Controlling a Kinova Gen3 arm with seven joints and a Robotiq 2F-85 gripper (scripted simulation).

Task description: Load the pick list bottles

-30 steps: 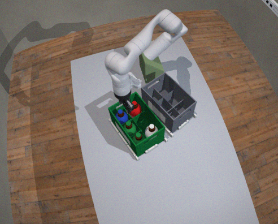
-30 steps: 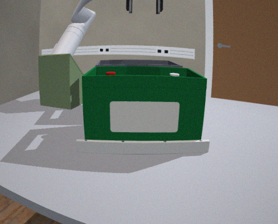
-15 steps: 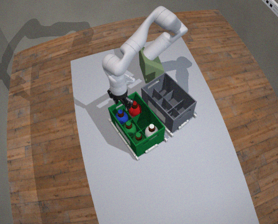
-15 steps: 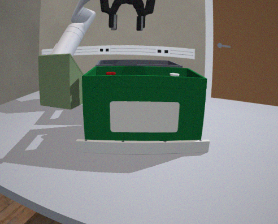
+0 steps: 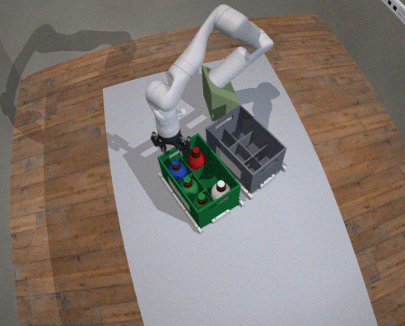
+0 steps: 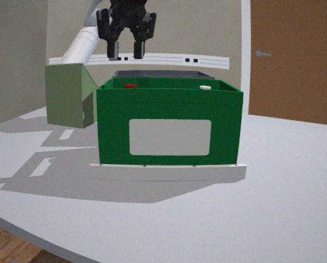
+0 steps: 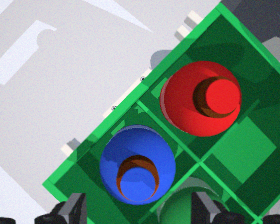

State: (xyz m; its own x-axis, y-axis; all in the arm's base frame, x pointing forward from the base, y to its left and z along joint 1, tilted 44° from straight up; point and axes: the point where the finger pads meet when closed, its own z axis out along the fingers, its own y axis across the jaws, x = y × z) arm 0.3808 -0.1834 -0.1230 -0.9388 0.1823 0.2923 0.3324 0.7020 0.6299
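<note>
The green crate (image 5: 199,181) (image 6: 169,123) holds a red-label bottle (image 5: 196,158) (image 7: 202,98), a blue-label bottle (image 5: 177,169) (image 7: 137,164), two green-label bottles (image 5: 188,186) (image 5: 202,200) and a white-label bottle (image 5: 221,189), all upright. One compartment beside the red bottle is empty. The grey crate (image 5: 245,147) stands next to it with nothing in its compartments. My gripper (image 5: 170,144) (image 6: 125,54) (image 7: 138,215) is open and empty. It hangs above the rim at the green crate's far end, near the blue and red bottles. I cannot make out the pick list.
An olive-green block (image 5: 220,92) (image 6: 69,96) stands behind the two crates, under my arm. Both crates sit flat on white runners on the grey mat. A brown door (image 6: 292,60) is in the far wall.
</note>
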